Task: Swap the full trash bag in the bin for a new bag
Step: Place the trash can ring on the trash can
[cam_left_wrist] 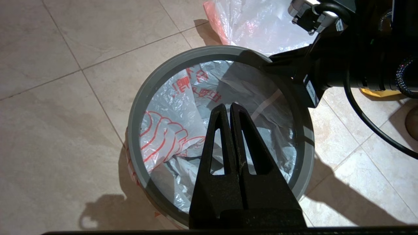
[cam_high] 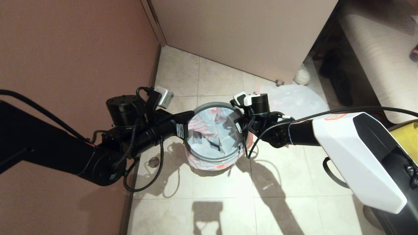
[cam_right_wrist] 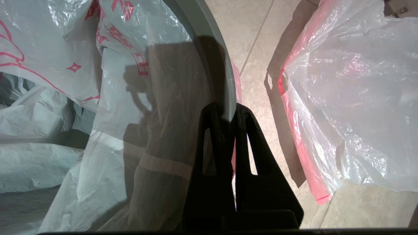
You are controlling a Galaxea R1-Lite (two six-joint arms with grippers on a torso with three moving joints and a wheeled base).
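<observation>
The bin stands on the tiled floor, its grey hoop sitting on the rim. The new bag, white with red print, lines the inside, and its pink hem hangs outside under the hoop. My right gripper is shut on the hoop at the bin's right side, one finger inside and one outside. My left gripper hovers shut and empty over the bin's mouth from the left. The full trash bag lies on the floor behind and right of the bin.
A brown wall runs close along the left and a pale cabinet front closes the back. A couch and a yellow fabric bag stand at the right. Bare tiles lie in front of the bin.
</observation>
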